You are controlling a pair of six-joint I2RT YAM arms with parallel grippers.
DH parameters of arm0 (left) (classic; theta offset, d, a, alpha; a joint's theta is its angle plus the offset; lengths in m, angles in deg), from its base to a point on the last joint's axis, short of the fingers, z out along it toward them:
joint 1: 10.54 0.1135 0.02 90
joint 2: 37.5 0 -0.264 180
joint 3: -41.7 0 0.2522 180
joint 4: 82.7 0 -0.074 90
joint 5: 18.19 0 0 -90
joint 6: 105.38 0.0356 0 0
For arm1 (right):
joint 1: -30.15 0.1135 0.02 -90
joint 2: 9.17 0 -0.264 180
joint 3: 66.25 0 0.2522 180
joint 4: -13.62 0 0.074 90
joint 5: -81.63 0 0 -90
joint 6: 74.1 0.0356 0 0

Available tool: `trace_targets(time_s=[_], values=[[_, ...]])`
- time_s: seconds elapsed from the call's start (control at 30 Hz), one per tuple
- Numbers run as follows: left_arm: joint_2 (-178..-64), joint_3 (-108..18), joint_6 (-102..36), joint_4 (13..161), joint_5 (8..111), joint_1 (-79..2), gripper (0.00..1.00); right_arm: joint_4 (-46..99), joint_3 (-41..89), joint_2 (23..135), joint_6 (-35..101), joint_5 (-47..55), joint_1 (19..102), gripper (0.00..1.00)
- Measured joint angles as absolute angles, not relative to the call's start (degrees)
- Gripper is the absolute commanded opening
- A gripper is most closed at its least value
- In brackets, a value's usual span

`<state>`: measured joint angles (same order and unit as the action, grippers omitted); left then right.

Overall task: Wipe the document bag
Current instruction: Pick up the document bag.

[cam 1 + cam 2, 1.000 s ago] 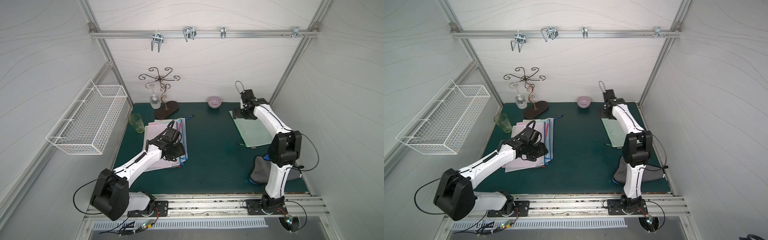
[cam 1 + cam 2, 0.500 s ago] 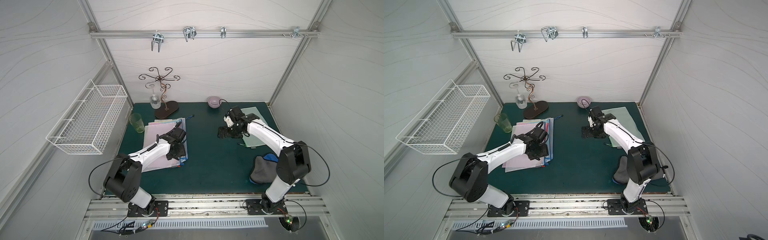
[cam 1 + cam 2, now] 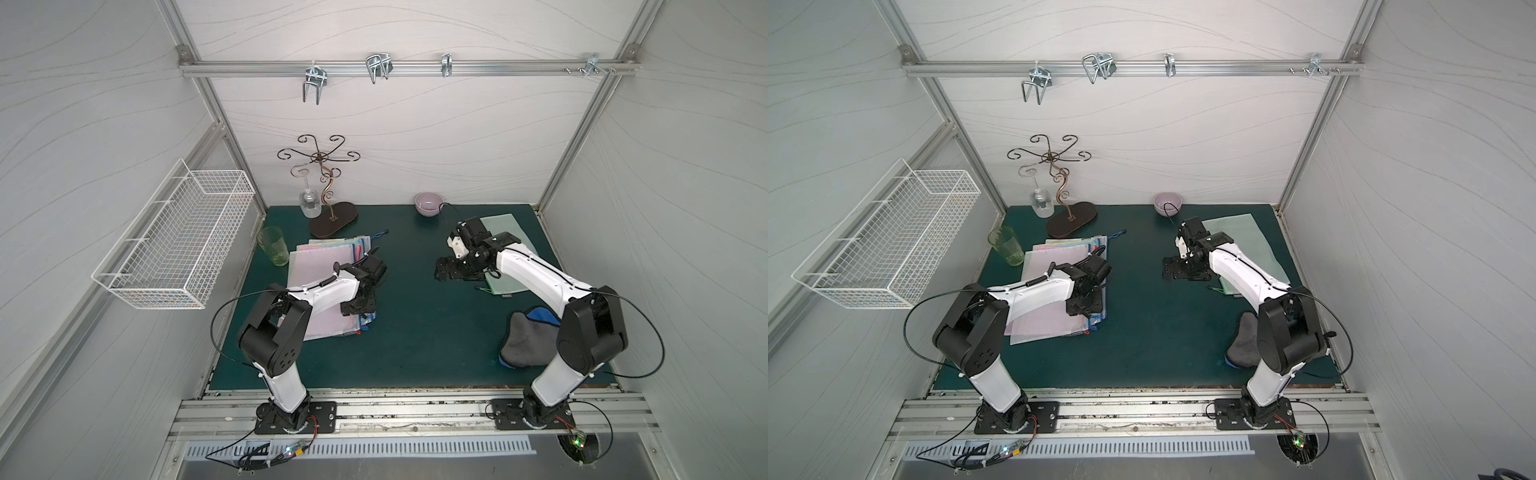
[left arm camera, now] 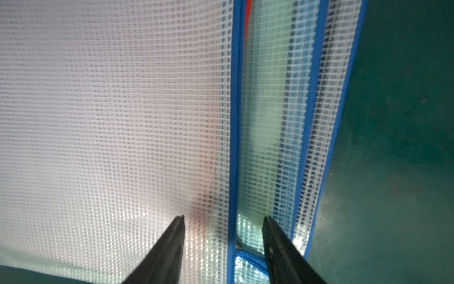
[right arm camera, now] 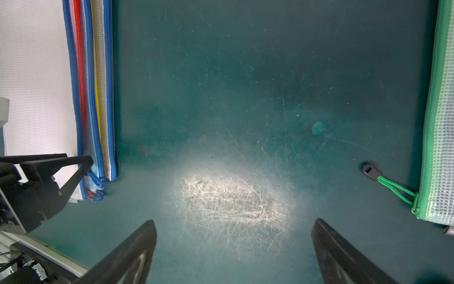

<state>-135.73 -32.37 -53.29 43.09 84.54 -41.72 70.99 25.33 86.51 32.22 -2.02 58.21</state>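
Nearest the robot, a grey cloth (image 3: 521, 336) lies crumpled on the green mat (image 3: 415, 324) beside the right arm's base, with neither gripper touching it. Further in, on the robot's left, the left gripper (image 4: 223, 220) points down at a stack of mesh bags (image 5: 98, 86). Its jaws stand partly apart, straddling the blue zip edge of the top, pink document bag (image 3: 318, 266), not yet pinching it. The right gripper (image 5: 234, 221) hangs over bare mat in the middle, jaws spread wide and empty. Beyond it lies a green bag (image 3: 505, 226). The likely trouble: the lower bags' edges sit just beside the top one, so closing jaws may catch two bags or drag the stack, and the slick mesh may slip free. The pink bag lies flat, its long axis running near to far, slightly slanted, zip edge facing the table's middle.
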Motion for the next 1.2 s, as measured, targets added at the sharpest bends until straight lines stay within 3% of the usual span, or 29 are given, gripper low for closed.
trace_targets(time_s=[0.07, 0.23, 0.33, 0.43, 0.97, 1.2], values=[[-134.95, -31.17, -53.27, 42.96, 84.71, -41.72, 0.45, 70.71, 25.33, 86.51, 32.22, -1.87, 58.21, 0.99], [-135.95, -31.08, -52.83, 43.07, 84.45, -41.72, 0.42, 70.62, 25.33, 86.51, 32.22, -1.74, 58.21, 0.99], [-136.98, -31.19, -52.20, 43.07, 84.21, -41.72, 0.12, 70.62, 25.33, 86.51, 32.22, -1.65, 58.21, 0.99], [-136.96, -31.28, -51.96, 42.85, 84.08, -41.70, 0.00, 70.60, 25.33, 86.51, 32.22, -1.63, 58.21, 0.99], [-122.90, -32.61, -50.38, 37.60, 83.23, -41.65, 0.00, 70.34, 25.33, 86.51, 32.24, -0.73, 59.21, 0.99], [-120.41, -37.60, -49.62, 36.01, 75.64, -46.27, 0.00, 72.24, 25.33, 86.23, 33.53, -4.71, 59.39, 0.99]])
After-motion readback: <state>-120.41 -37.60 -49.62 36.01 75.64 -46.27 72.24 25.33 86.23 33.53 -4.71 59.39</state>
